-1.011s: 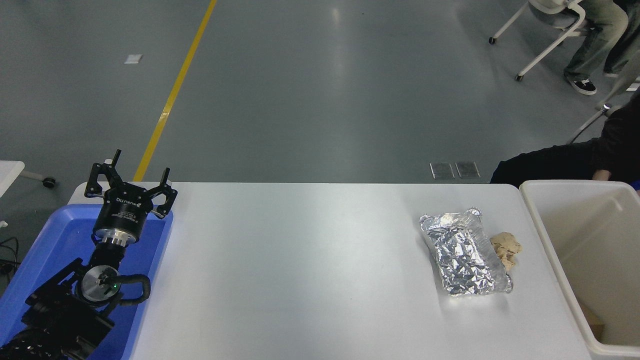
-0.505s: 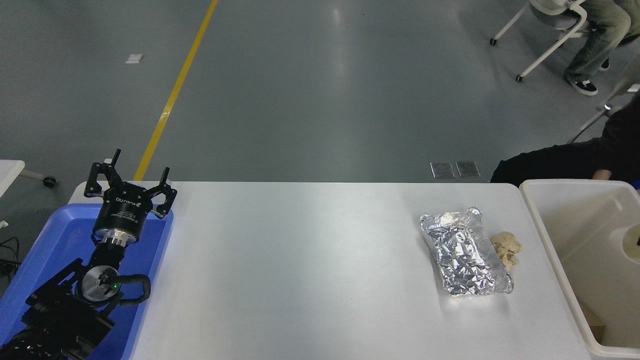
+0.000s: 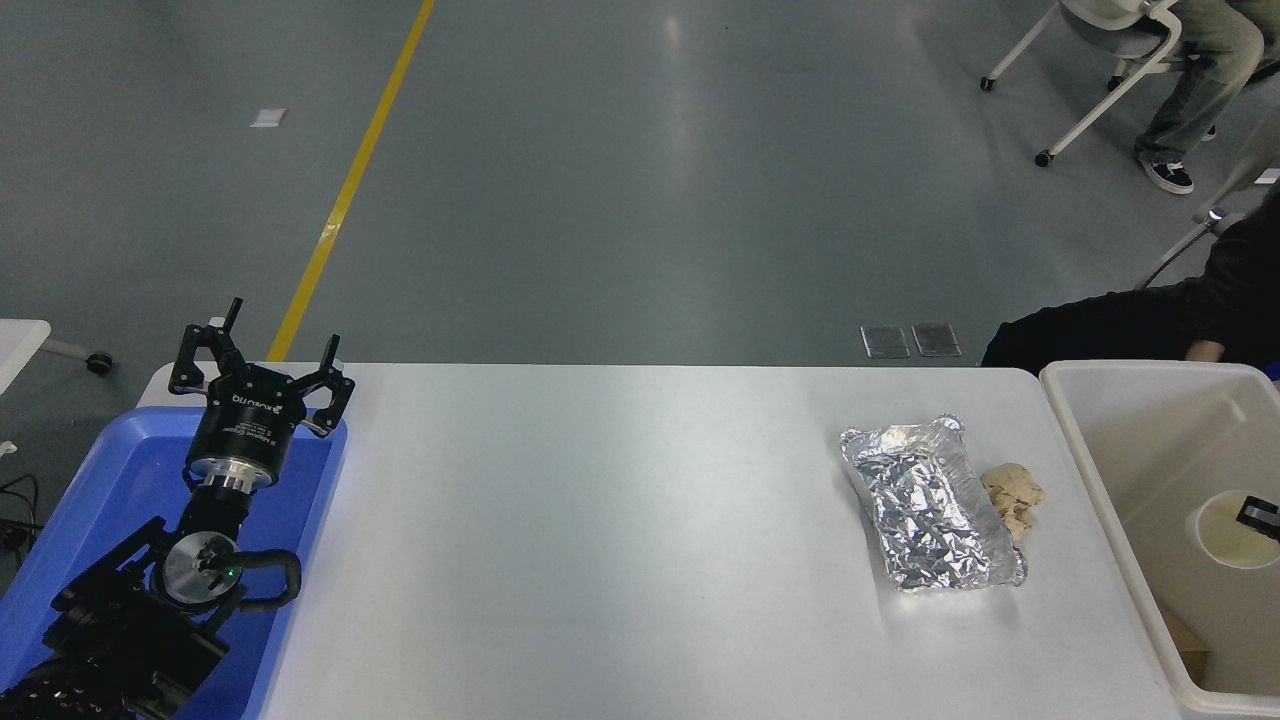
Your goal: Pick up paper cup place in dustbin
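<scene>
Paper cup: The paper cup (image 3: 1228,528) is showing at the far right edge, rim up, over the inside of the dustbin (image 3: 1100,470); whether it is hanging or resting is unclear.
Right end effector: Only a small black tip of the right end effector (image 3: 1260,515) is entering from the right edge, touching the cup's rim; I cannot tell if it is gripping or letting go.
Why held there: Judging by this, the cup is sitting past the bin's thick rim so that a release drops it inside.
Left end effector: The left end effector (image 3: 258,370) is resting parked at the lower left above the blue tray (image 3: 110,470), fingers spread apart and holding nothing.
Desk: The white desk (image 3: 600,550) is carrying a crumpled foil packet (image 3: 930,515) with a tan lump (image 3: 1012,495) touching its right side, both near the bin but apart from it.
Open room: The bin's left wall is standing against the desk's right edge; its tall walls are leaving room mostly upward for the arm to withdraw.
Background: A person in dark clothing (image 3: 1150,320) is sitting just behind the bin.
</scene>
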